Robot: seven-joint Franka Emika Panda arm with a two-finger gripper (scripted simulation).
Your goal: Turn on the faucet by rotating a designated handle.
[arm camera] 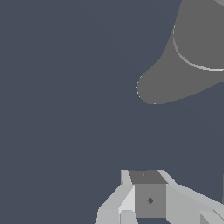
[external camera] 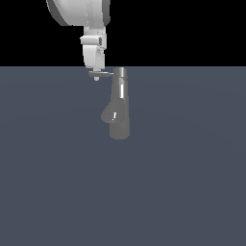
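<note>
Exterior view: white arm [external camera: 79, 12] descends from upper frame, ending in the claw [external camera: 96, 77], which sits directly on the outer end of the handle [external camera: 102, 74]. Handle = thin grey bar, horizontal, running from the claw toward the exterior view's right, where it joins the top of the faucet [external camera: 119, 103]. Faucet body is a glossy grey tapering cylinder, just beside the claw and extending well below it; the stubby spout [external camera: 107, 114] juts from the body's side, below the claw and angled toward the exterior view's left. A small pale tip of the claw shows just under the bar, so claw and handle appear to be touching. Fingers too small here to separate; whether they are spread or pressed together cannot be told. Everything stands on a flat blue-grey floor [external camera: 192, 192], w/ black backdrop above.

Wrist view: claw [arm camera: 149, 197] seen close up as pale and grey faceted blocks w/ a dark square face at centre; its fingertips are not distinguishable, so its state cannot be told from this view either. Beyond the claw lies the faucet [arm camera: 197, 39], a large grey mass w/ a bright curved rim line, and its rounded spout [arm camera: 153, 87] points out across the floor [arm camera: 57, 87]. Handle not identifiable in this view.
</note>
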